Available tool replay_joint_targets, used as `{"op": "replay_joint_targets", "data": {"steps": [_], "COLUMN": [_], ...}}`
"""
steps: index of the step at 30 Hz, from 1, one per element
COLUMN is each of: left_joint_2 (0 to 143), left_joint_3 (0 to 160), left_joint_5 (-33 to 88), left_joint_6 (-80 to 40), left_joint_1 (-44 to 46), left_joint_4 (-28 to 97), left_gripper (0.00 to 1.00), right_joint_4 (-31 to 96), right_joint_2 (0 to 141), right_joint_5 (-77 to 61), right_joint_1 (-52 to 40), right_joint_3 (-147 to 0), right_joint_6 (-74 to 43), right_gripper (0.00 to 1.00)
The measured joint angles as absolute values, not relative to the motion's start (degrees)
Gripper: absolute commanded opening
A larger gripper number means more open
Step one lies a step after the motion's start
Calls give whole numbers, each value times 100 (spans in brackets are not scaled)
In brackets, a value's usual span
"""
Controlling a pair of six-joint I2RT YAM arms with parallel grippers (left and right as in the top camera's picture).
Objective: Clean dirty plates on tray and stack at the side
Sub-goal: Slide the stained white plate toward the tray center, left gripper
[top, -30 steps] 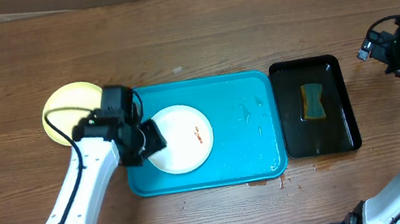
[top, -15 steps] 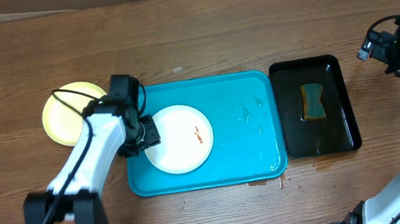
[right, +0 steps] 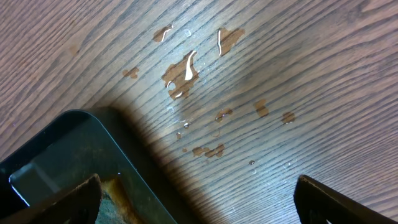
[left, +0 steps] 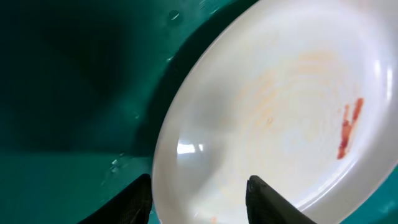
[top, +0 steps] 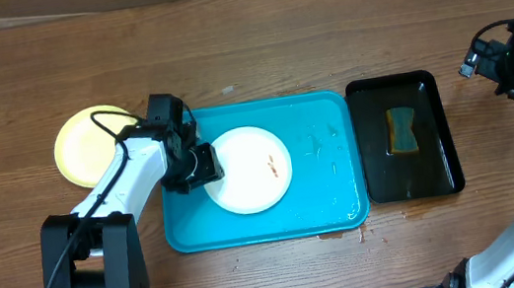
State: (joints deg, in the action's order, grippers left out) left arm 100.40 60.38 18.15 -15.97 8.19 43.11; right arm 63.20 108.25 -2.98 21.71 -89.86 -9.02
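Observation:
A white plate (top: 250, 170) with a small orange-red smear (top: 271, 166) lies in the turquoise tray (top: 324, 200). My left gripper (top: 205, 163) is at the plate's left rim. In the left wrist view the gripper (left: 199, 202) stands partly open across that rim, one finger over the tray (left: 74, 93) and the other over the plate (left: 280, 118); I cannot tell whether it grips. A pale yellow-green plate (top: 88, 146) rests on the table left of the tray. My right gripper (top: 511, 71) hovers open at the far right, nothing between its fingers (right: 68, 199).
A black tray (top: 440, 175) holding a sponge (top: 401, 131) sits right of the turquoise tray. Its corner (right: 56, 155) shows in the right wrist view, beside water drops (right: 183, 71) on the wood. Small spills mark the table by the turquoise tray's front right corner (top: 341, 234).
My left gripper has moved right across the tray's left edge, and the white plate has slid right with it. The right arm has not moved.

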Motion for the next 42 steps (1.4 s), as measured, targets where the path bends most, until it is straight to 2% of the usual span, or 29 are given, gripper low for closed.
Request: {"op": "replay_joint_targets", "data": {"steps": [6,10,13,16,17,27,30,33,36,38,42], "left_joint_2": [10040,10040,10040,10042,10042,10324,10422,10457,10479,10481,10481], "left_joint_3": [6038,6038,6038,6038,6038,6038,6049,6064,6080,6090,6090], "left_joint_5": [2082,1769,1511,1387,1361,1278,1282,1282,1319,1328,1328], "left_joint_6": [-1472,-1476,-1483,-1514,-1514,-1525,-1559,-1649,-1634,-1634,-1634], "left_joint_1": [819,819,816,819,829,1105,1243,1321,1343,1343,1343], "left_joint_4": [3905,3804,3758,3747,3739,3597,3566,3527,3472,3422,3417], "left_gripper": [57,57,51,36,34,32,23,5,4,4,5], "right_joint_4": [6320,6320,6322,6318,6320,6313,6010,5747,6307,6563,7063], "right_joint_2": [10825,10825,10825,10825,10825,10825,10825,10825,10825,10825,10825], "right_joint_5": [-301,-301,-301,-298,-301,-301,-388,-786,-1682,-2324,-3030], "right_joint_1": [2171,2171,2171,2171,2171,2171,2171,2171,2171,2171,2095], "right_joint_3": [-8986,-8986,-8986,-8986,-8986,-8986,-8982,-8984,-8984,-8973,-8973], "right_joint_6": [-902,-899,-899,-899,-902,-904,-915,-972,-1094,-1079,-1160], "right_gripper": [100,100,100,100,100,100,100,100,99,73,64]}}
